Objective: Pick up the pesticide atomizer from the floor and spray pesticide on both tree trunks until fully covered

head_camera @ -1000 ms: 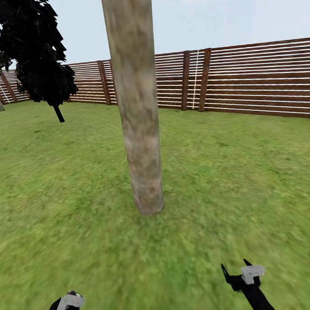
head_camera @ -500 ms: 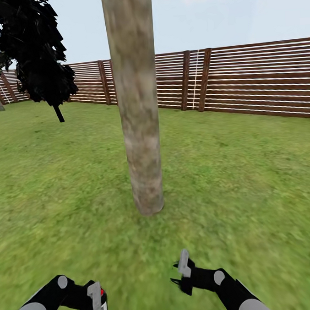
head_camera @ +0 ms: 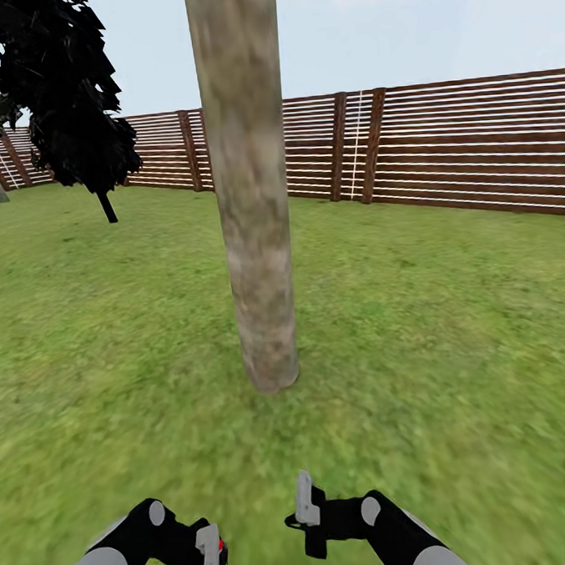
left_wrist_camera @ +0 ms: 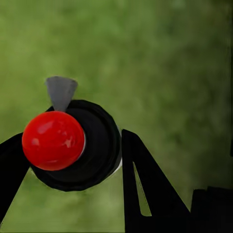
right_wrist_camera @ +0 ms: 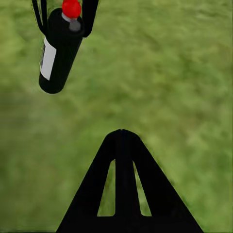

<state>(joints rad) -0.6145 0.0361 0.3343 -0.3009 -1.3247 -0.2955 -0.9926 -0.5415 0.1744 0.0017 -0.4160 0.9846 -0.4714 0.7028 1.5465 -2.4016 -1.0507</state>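
- Head view: the left tool (head_camera: 209,554) sits low at the near edge of the lawn (head_camera: 452,322), with the pesticide atomizer (head_camera: 218,561) clamped between its fingers; a red cap and white label just show there.
- The left wrist view confirms the grip: the atomizer's red top (left_wrist_camera: 53,140) and black body sit squeezed between the two dark fingers (left_wrist_camera: 145,189), a grey nozzle tip (left_wrist_camera: 61,91) pointing away over grass.
- From the right wrist view the atomizer (right_wrist_camera: 59,51) hangs off the ground in the left tool's fingers, clear of the grass.
- The right tool (head_camera: 307,515) holds nothing; its fingers look closed together in its own wrist view, pointing toward the left tool.
- Step in hand, as I judge it: pickup is done and spraying of the first trunk is about to start. The tree trunk (head_camera: 247,184) stands straight ahead, well apart from both tools, with no visible coating.
- The next move calls for bringing the atomizer sideways to the right, toward the right tool, at about the same height.
- The surface is flat grass. A brown slatted fence (head_camera: 441,143) rings the garden, and a dark conifer (head_camera: 66,95) stands at the far left corner.
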